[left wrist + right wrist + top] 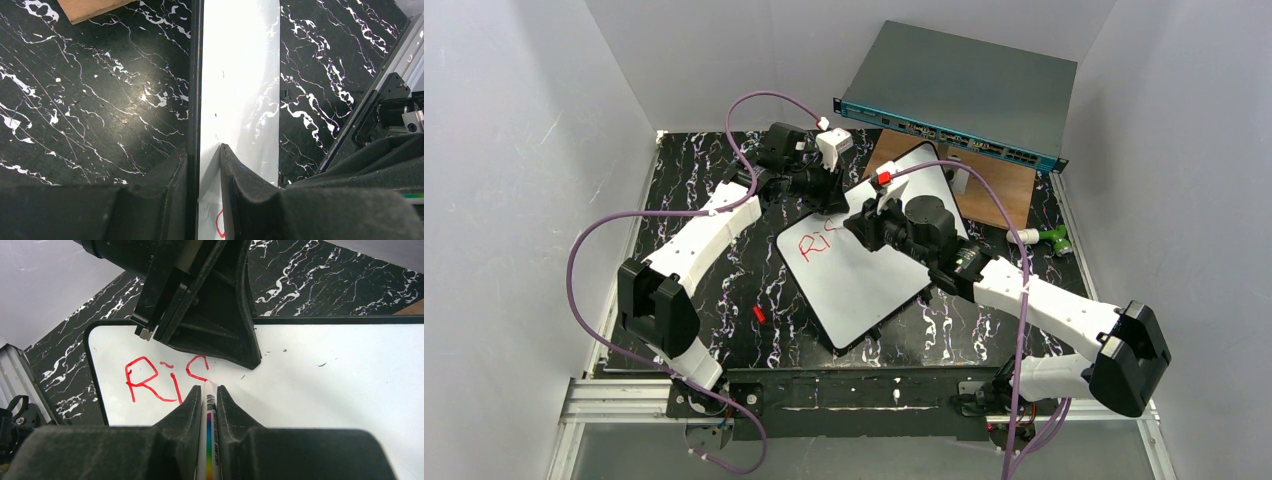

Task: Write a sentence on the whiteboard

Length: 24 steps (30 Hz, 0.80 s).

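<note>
The black white-veined table (686, 180) is bearing the glossy white whiteboard (864, 285), askew at its centre, bare marbling showing along its near edges. The left gripper (205, 152) is clamping the board's far-left edge. The right gripper (206, 390) is clenching a white rainbow-striped marker (208, 435), tip at the red sentence (167, 380), "Ris"; only the right wrist view is showing the marker.

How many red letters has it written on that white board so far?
3, in a row near the whiteboard corner: an R, then an i, then an unfinished s at the marker tip, part of it possibly hidden behind the right pincer.
</note>
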Each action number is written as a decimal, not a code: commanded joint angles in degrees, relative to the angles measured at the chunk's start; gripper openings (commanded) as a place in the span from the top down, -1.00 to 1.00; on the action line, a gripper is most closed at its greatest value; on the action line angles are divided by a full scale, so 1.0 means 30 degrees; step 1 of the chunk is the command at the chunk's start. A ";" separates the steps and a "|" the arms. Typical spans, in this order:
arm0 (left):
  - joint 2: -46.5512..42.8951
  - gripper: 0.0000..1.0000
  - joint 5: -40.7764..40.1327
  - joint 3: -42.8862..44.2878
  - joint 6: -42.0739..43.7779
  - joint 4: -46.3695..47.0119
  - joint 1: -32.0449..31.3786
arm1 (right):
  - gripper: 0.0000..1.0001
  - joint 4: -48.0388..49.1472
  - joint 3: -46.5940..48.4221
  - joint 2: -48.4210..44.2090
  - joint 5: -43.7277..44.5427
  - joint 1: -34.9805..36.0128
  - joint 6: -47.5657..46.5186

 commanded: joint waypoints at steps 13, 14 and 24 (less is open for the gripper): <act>-0.0429 1.00 -0.0165 -0.0167 0.1022 -0.1358 -0.0406 | 0.97 -0.1021 -0.0791 -0.0239 0.1076 -0.0090 -0.0276; -0.0429 1.00 -0.0161 -0.0156 0.1015 -0.1338 -0.0413 | 0.97 -0.1052 -0.0821 -0.0264 0.1076 -0.0090 -0.0276; -0.0344 1.00 -0.0105 -0.0136 0.0958 -0.1220 -0.0406 | 0.97 -0.1125 -0.0876 -0.0301 0.0530 -0.0063 -0.0012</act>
